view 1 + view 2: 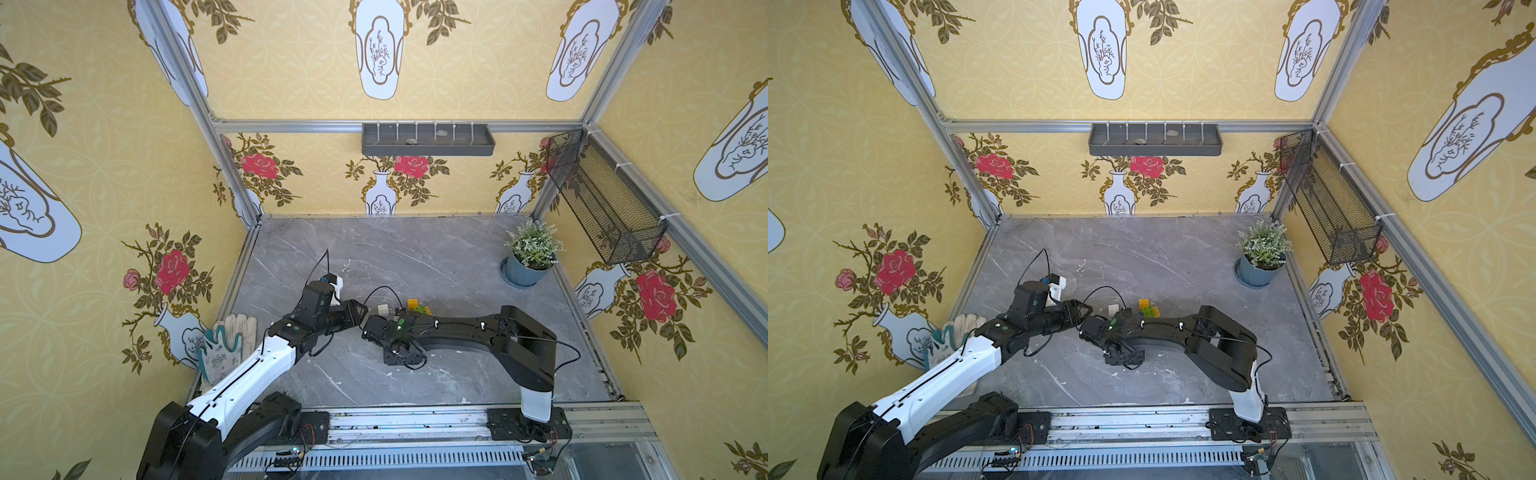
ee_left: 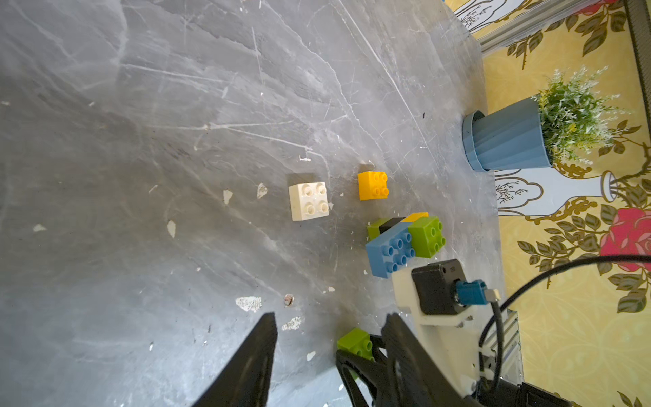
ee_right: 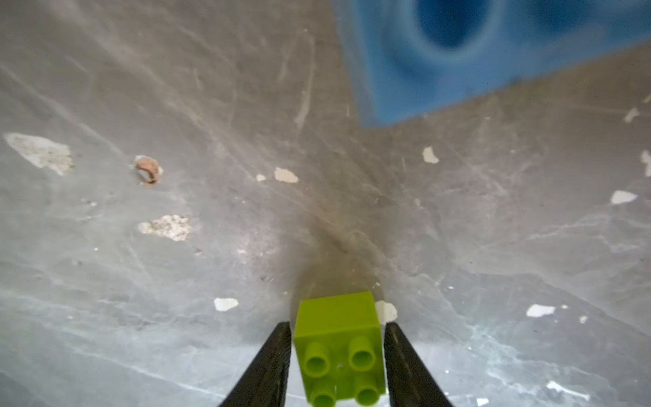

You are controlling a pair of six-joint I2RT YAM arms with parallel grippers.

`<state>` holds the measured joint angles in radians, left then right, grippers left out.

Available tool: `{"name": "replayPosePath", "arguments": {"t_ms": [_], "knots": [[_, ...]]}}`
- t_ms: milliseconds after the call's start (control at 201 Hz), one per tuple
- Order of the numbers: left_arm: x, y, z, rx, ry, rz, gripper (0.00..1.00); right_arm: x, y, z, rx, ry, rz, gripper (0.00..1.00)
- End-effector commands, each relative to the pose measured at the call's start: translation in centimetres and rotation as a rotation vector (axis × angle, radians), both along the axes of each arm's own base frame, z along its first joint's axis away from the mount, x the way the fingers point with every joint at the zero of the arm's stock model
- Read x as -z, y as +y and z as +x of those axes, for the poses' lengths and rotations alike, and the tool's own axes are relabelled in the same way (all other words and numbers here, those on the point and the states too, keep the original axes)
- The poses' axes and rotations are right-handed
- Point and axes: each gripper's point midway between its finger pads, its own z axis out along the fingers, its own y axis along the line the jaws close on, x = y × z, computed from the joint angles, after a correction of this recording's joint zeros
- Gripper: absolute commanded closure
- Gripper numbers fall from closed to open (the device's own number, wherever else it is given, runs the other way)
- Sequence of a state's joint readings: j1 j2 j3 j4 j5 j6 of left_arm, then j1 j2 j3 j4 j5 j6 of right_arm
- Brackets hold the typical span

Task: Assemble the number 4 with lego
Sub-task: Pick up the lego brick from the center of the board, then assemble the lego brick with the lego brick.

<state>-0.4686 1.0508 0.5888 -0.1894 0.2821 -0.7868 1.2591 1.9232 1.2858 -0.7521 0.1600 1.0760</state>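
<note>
The grey tabletop [image 1: 415, 257] fills the lower middle of both top views. The left pincer [image 2: 331, 317] stands apart, empty. The right pincer [image 3: 338, 326] is closing around a lime green brick [image 3: 338, 352]. The number 4 [image 1: 419, 309], unfinished, sits just below frame centre, with the white brick [image 1: 382, 308] near it. A skewed press, I reckon, could shove the loose cluster sideways or pop the brick free.
</note>
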Motion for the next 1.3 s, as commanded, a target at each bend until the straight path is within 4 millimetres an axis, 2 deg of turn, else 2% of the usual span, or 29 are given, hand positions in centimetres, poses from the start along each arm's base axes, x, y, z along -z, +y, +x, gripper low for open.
{"name": "replayPosePath", "arguments": {"t_ms": [0,50,229,378,448,583,657,742,842,1021,1105,1295], "knots": [[-0.5,-0.4,0.4,0.009,-0.016,-0.02,0.47,-0.4,0.5,0.5,-0.027,-0.03,0.012,0.55],[-0.4,-0.5,0.5,0.009,-0.014,-0.019,0.47,-0.6,0.5,0.6,-0.041,-0.038,0.013,0.55],[0.3,-0.4,0.4,0.009,-0.001,-0.012,0.47,-1.0,0.6,0.8,-0.065,-0.039,0.027,0.72],[1.2,-0.6,0.5,0.009,0.019,-0.013,0.47,-1.6,0.7,0.4,-0.103,-0.058,0.03,0.8],[2.0,-0.8,0.5,0.008,0.045,-0.015,0.46,-2.8,1.0,0.1,-0.152,-0.086,0.049,0.83],[3.1,-1.4,1.0,-0.007,0.104,-0.039,0.47,-7.2,1.1,0.2,-0.277,-0.18,0.096,0.84],[3.0,-2.2,1.4,-0.004,0.118,-0.084,0.48,-9.9,0.2,1.4,-0.314,-0.227,0.098,0.83],[3.0,-3.0,1.9,-0.005,0.129,-0.133,0.48,-11.5,-1.6,3.8,-0.319,-0.254,0.072,0.83],[3.7,-3.7,2.4,-0.005,0.158,-0.158,0.49,-12.2,-3.4,6.7,-0.33,-0.278,0.052,0.83],[4.5,-5.0,3.1,0.006,0.203,-0.216,0.51,-12.7,-5.2,11.0,-0.331,-0.273,0.068,0.83],[4.7,-5.6,3.2,0.016,0.207,-0.216,0.52,-12.1,-5.7,11.6,-0.347,-0.238,0.083,0.83],[5.0,-6.9,3.3,0.044,0.214,-0.214,0.52,-11.1,-5.8,11.4,-0.371,-0.19,0.096,0.83]]}}
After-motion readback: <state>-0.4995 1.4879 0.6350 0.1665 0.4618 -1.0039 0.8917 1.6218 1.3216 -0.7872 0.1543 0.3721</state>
